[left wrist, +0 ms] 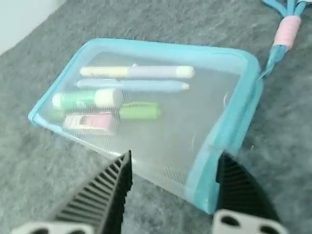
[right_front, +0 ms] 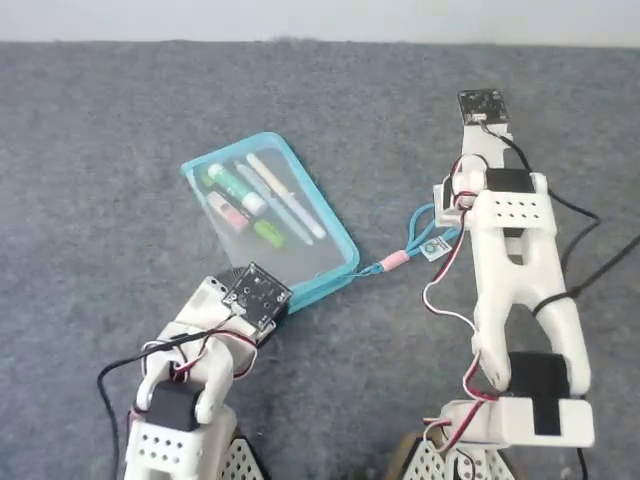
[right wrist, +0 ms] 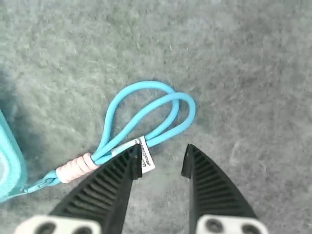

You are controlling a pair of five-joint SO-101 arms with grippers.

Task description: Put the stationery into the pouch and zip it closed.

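A clear pouch (right_front: 272,213) with blue trim lies flat on the grey carpet. Inside it are two pens (left wrist: 139,72), a glue stick (left wrist: 87,98), a green highlighter (left wrist: 140,110) and a pink eraser (left wrist: 90,122). From its zip corner a pink bead (right_front: 393,262) and a blue cord loop (right wrist: 146,114) trail toward the right arm. My left gripper (left wrist: 170,170) is open, low over the pouch's near corner, which sits between its jaws. My right gripper (right wrist: 163,156) is open just over the cord's white tag (right wrist: 146,156), one fingertip (right wrist: 135,155) beside it.
Grey carpet (right_front: 100,150) covers the whole table, with a pale wall edge along the back. Both arm bases stand at the front edge, and loose black and red cables (right_front: 600,250) hang beside the right arm.
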